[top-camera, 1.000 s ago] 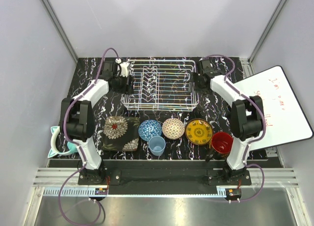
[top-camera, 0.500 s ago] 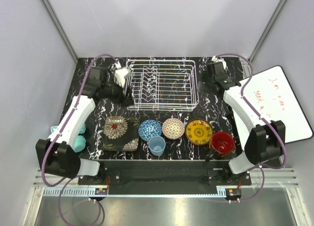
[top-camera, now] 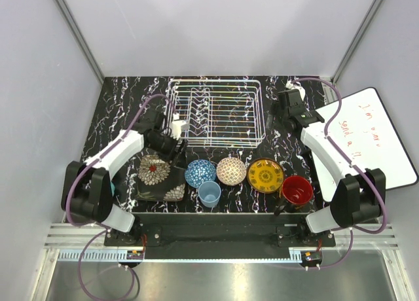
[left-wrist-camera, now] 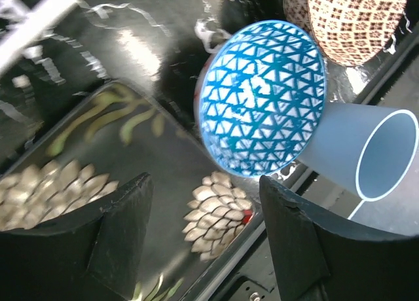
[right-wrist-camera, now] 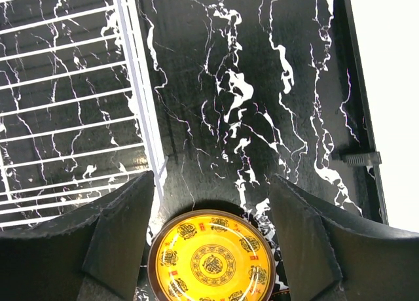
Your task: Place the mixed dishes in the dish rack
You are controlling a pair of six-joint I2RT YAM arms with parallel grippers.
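Note:
The white wire dish rack (top-camera: 215,142) stands empty at the back centre. In front of it lie the black square floral plate (top-camera: 160,178), blue patterned bowl (top-camera: 200,173), beige bowl (top-camera: 230,171), yellow plate (top-camera: 265,175), light-blue cup (top-camera: 209,194) and red-inside mug (top-camera: 296,190). My left gripper (top-camera: 171,148) hangs open over the black plate (left-wrist-camera: 98,177), with the blue bowl (left-wrist-camera: 262,98) and the cup (left-wrist-camera: 370,157) just beyond it. My right gripper (top-camera: 283,120) is open above the table right of the rack (right-wrist-camera: 134,85), behind the yellow plate (right-wrist-camera: 213,265).
A white board (top-camera: 373,141) with red writing leans at the right edge. A teal item (top-camera: 112,185) peeks out behind the left arm. Grey enclosure walls close in the back and sides.
My left arm has swung from the rack's left side forward to above the black plate. My right arm has risen beside the rack's right side. No dish has moved.

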